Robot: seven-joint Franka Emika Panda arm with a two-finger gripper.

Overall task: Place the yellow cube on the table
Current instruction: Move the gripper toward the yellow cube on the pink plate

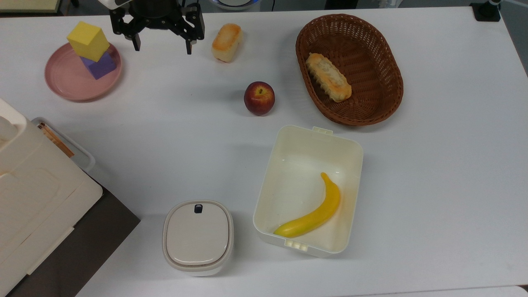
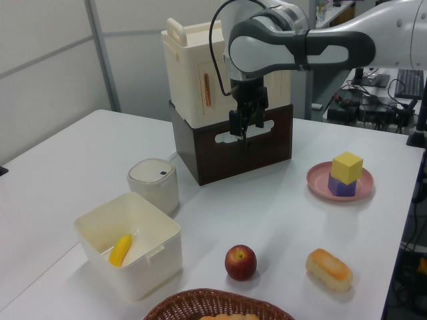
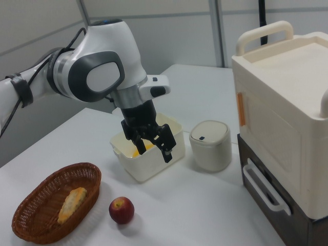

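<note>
Resting on top of a purple cube [image 1: 99, 65], the yellow cube [image 1: 88, 40] is a matte, sharp-edged block turned slightly askew from the one beneath it. Both sit on a round pink plate [image 1: 66, 82] with a smooth raised rim, near the corner of the table [image 1: 433, 173] at the top view's upper left. The table is a flat, matte white surface.

The black two-finger gripper [image 1: 163, 46] hangs above the table's far edge in the top view, just beside the plate, with its fingers spread apart and nothing between them. It is not touching the yellow cube.

A golden, soft-looking bread roll [image 1: 227, 42] lies near the same edge. A glossy red apple [image 1: 259, 97] stands toward the middle of the table. An oval brown wicker basket [image 1: 383, 62] holds a long crusted pastry [image 1: 328, 77]. A cream rectangular plastic bin [image 1: 288, 165] with rounded corners contains a curved, smooth yellow banana [image 1: 313, 212]. A rounded white lidded container [image 1: 198, 236] stands near the edge at the top view's bottom.
</note>
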